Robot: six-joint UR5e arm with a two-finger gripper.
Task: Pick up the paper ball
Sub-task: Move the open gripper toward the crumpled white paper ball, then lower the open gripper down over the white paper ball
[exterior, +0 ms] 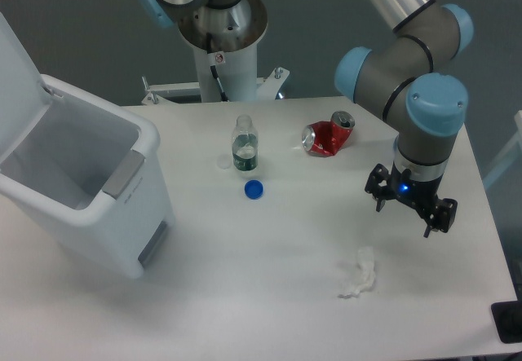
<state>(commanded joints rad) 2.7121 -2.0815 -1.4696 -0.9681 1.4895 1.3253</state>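
Note:
The paper ball is a small crumpled white wad lying on the white table at the front right. My gripper hangs above the table, up and to the right of the wad and apart from it. Its two dark fingers are spread wide with nothing between them.
A crushed red can lies at the back, left of the arm. A small clear bottle stands mid-table with a blue cap in front of it. A white open bin stands at the left. The table's right edge is near the gripper.

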